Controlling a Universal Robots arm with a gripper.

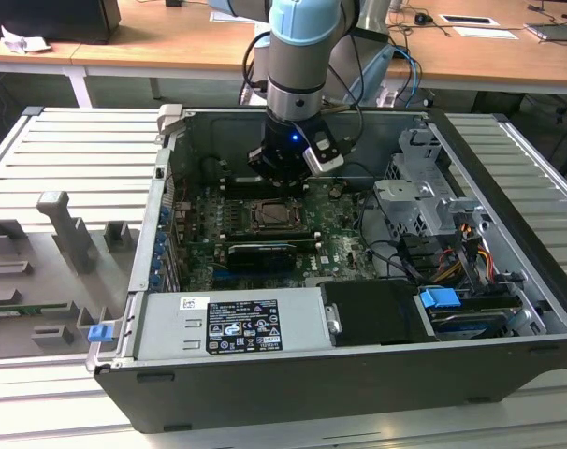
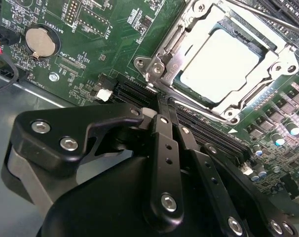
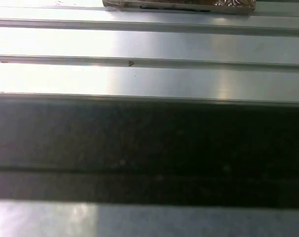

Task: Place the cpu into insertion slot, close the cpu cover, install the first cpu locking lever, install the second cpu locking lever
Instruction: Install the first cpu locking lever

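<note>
Fingers [image 2: 165, 129] of the black linkage gripper [image 2: 162, 103] are lying pressed together in the second wrist view, with nothing pinched between them, and their tips are pointing at the edge of the square black-framed insertion slot [image 2: 223, 59]. The gripper is hanging just beside that slot, over the long narrow black memory slots [image 2: 208, 131] that are running next to it; whether the tips are touching the board cannot be told. The small flat square cpu [image 2: 219, 65] with its pale silvery face is sitting inside the insertion slot, and the thin silvery metal cpu cover [image 2: 165, 53] is lying flat around it, its square window showing the chip's face. A thin metal rod [image 2: 268, 16] is running along the far edge of the cover; whether it is latched cannot be told. A round silver coin battery [image 2: 40, 40] is sitting on the green circuit board [image 2: 90, 49], well apart from the slot. In the exterior view the pale blue and grey robot arm [image 1: 298, 47] is reaching down into the open dark grey computer case [image 1: 265, 383], with the gripper [image 1: 282, 176] hovering just beyond the insertion slot [image 1: 274, 217]. A silver box with a white label [image 1: 171, 323] is lying along the case's near wall. Grey moulded fixtures [image 1: 68, 234] are standing on the ribbed metal table [image 1: 68, 150] toward the exterior view's left. In the first wrist view, ribbed pale metal [image 3: 149, 44] is showing beside a dark band [image 3: 149, 148].
</note>
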